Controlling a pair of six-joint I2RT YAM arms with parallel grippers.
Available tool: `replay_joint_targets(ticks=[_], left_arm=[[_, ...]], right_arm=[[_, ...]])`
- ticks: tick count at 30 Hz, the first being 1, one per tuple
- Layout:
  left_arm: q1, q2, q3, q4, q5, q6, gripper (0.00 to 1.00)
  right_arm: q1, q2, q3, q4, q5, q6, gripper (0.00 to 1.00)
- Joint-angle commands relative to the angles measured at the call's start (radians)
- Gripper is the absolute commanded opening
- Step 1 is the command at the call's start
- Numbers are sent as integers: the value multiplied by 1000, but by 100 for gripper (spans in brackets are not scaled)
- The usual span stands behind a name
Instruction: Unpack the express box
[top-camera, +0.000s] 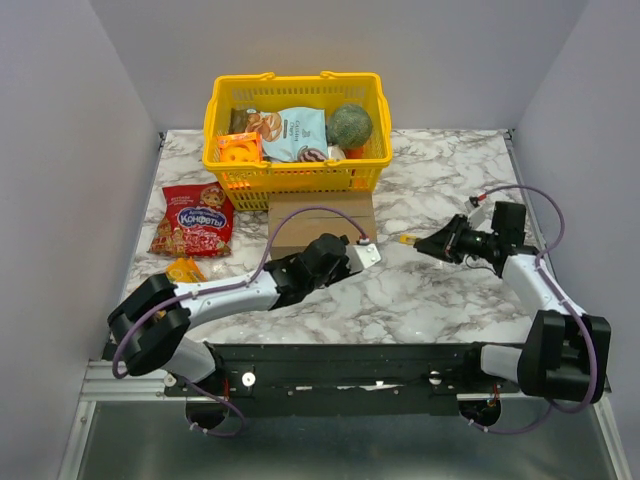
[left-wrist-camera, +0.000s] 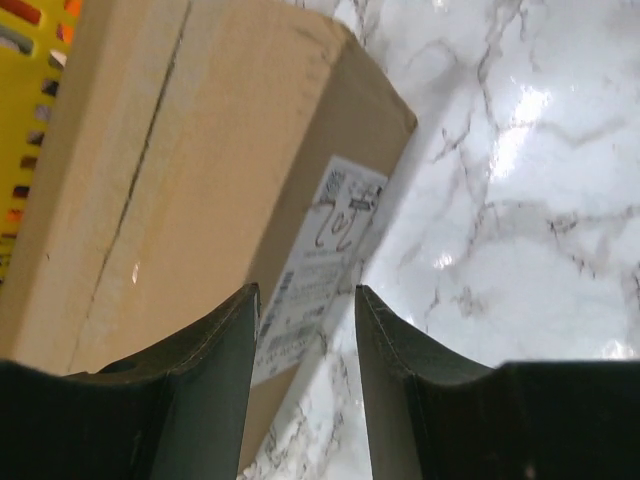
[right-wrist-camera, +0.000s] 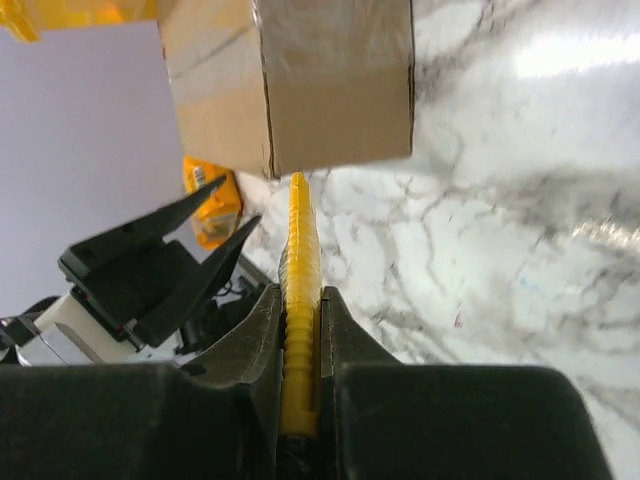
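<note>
The express box (top-camera: 322, 218) lies flat on the tabletop (top-camera: 450, 190), near the middle, just in front of the basket. Its far side sits just beside the yellow basket (top-camera: 296, 176); I cannot tell whether they touch. The flaps are down, and a straight seam (left-wrist-camera: 140, 170) runs along the top. A white label (left-wrist-camera: 322, 262) is stuck on the side near the box's near right corner.

The left gripper (left-wrist-camera: 306, 292) hangs low at that near right corner. Its fingers (left-wrist-camera: 222, 345) are parted by a moderate gap with nothing held between them, and the label shows through the gap.

The right gripper (right-wrist-camera: 298, 300) is toward the right edge of the tabletop, lying roughly level and aimed left at the box. It is clamped tight on a yellow tool (right-wrist-camera: 302, 235), a thin ridged strip whose tip points at the box's near right corner. In the top view the tip stands apart from the box.

A red sweets bag (top-camera: 193, 218) lies flat near the left edge, beside the box and the basket. A small orange packet (top-camera: 186, 268) lies just nearer than the bag. The basket holds several packets and a round green thing (top-camera: 351, 124).
</note>
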Motion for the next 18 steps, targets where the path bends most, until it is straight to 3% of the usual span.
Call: replay_joint_targets(ticks=[1,8,12,18], left_arm=[[11,-140,-55,-91,104,7,54],[63,-247,-22,-193,83,26,61],[130,-263,-5,-222,83,42,61],[152,-267,-8,-205,155,96,62]], right_arm=[[17,87,12,240,111,10,0],[178,218,77,339,127,41,0],[301,169,111,215,94,3,1],[300,52,85,-40,160,-112,0]])
